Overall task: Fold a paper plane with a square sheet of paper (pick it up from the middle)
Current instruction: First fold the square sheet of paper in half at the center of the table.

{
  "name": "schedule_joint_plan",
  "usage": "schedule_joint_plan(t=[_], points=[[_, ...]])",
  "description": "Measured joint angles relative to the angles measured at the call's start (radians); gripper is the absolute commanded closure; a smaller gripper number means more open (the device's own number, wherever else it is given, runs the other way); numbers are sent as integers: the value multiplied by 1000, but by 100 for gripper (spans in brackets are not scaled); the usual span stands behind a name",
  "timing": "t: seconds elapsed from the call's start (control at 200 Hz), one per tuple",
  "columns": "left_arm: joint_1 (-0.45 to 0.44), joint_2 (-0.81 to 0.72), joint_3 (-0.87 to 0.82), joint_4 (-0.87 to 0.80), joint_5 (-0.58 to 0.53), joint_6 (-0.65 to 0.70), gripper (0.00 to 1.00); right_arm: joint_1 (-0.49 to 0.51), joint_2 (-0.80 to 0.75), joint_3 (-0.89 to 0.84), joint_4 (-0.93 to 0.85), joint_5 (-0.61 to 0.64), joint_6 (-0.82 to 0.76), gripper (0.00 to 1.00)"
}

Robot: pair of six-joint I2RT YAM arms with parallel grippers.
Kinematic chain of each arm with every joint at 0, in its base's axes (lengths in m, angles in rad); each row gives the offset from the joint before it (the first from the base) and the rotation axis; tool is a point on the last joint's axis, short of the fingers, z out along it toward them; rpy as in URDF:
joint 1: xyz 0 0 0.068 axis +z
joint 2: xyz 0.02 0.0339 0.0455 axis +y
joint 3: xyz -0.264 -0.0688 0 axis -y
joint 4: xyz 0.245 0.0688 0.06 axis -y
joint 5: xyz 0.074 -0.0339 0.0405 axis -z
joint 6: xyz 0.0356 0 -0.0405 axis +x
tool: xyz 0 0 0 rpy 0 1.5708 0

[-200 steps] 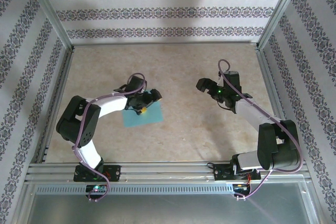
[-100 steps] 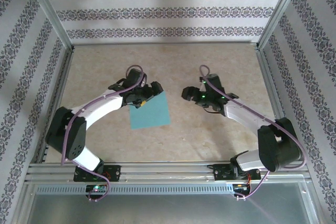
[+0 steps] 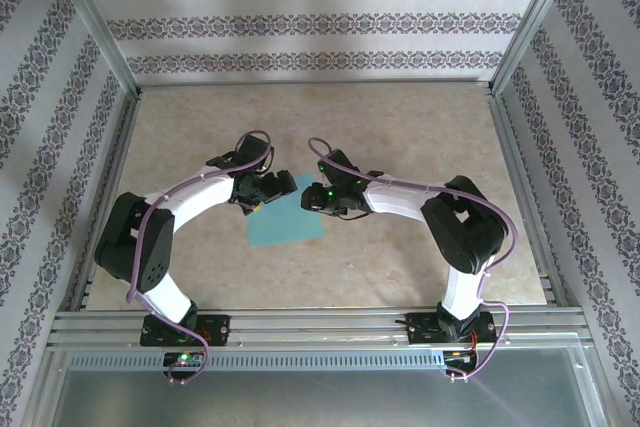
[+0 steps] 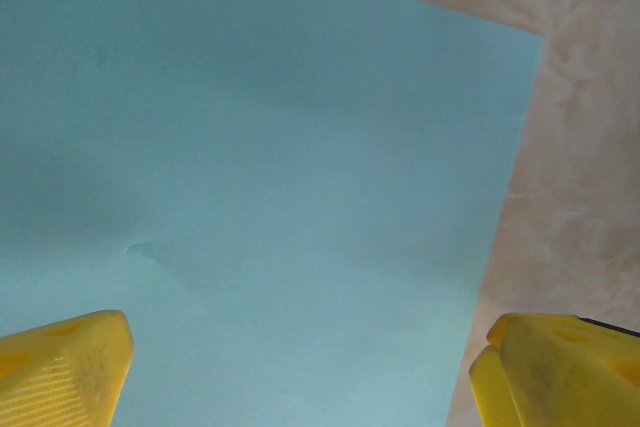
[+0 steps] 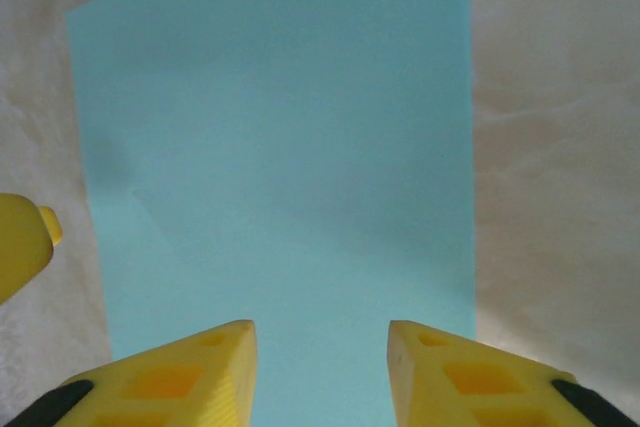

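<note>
**Both pincers spread over the flat sheet, nothing pinched**

We see the paper sheet (image 3: 290, 225) lying flat and unfolded on the table (image 3: 400, 127), light blue, no plane shape yet. From above, the left gripper (image 3: 274, 188) and right gripper (image 3: 309, 198) face each other over the sheet's far edge, close together but apart. Most of the sheet spreads out on the near side of both.

Left wrist view: the left gripper (image 4: 310, 367) is spread wide, gripping nothing. The sheet (image 4: 280, 147) runs between and ahead of its fingers. Its left fingertip (image 4: 70, 362) sits over the paper. Its right fingertip (image 4: 560, 367) sits over bare table (image 4: 590, 147), just outside the sheet's edge. We see a faint dent in the paper ahead of the left fingertip.

Right wrist view: the right gripper (image 5: 320, 367) is also parted, with a narrower gap, and holds nothing. Both of its fingertips (image 5: 190, 367) are over the sheet (image 5: 280, 147), which stretches straight ahead of them. Bare table (image 5: 550, 147) shows on either side of the paper.

We cannot tell whether any fingertip touches the paper or hovers just above it
</note>
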Motion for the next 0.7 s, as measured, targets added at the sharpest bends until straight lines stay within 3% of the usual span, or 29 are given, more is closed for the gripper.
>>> schedule_joint_plan(t=[0.125,0.405,0.7], points=[[-2,28,0,0,11,-3,12,3,28,2,-11,0,21,69],[-47,115,66,-34,-5,17,10,3,37,2,-18,-19,38,73],[-60,187,117,-84,-53,66,10,0,34,-32,18,-40,51,71]])
